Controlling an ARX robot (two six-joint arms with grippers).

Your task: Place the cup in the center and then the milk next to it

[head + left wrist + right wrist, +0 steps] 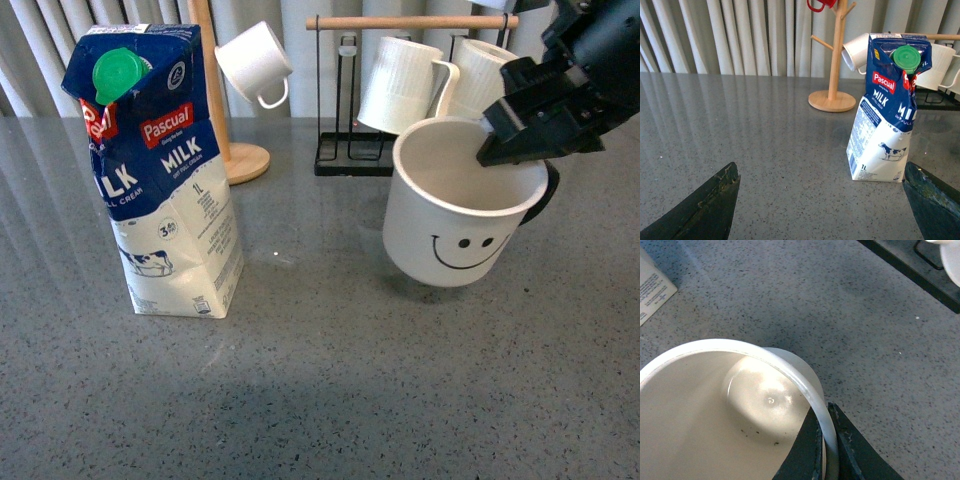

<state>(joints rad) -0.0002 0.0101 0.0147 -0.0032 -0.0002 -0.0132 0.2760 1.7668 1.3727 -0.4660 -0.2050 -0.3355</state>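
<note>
- The grey tabletop (330, 380) lay bare across its near half and through the middle, so you had open room between the two task things.
- Along the far edge stood a wire rack (345, 150) with ribbed mugs and a wooden mug tree (215, 100). Both sat close behind the cup's path and were the edges to mind.
- The milk (160, 190) stood upright at the left, long axis vertical, well apart from the cup.
- The cup (455, 215) hung right of centre, tilted, smiley face toward you. Its base looked just clear of the tabletop. The centre lay to its left and slightly nearer.
- Your right tool (505, 140) was clenched on the cup's far-right rim, one finger inside and one outside. The right wrist view showed the rim pinched between them.
- Your left tool (820, 170) was released, jaws spread wide and holding nothing. It faced the milk and belonged to the nearer arm for it.
</note>
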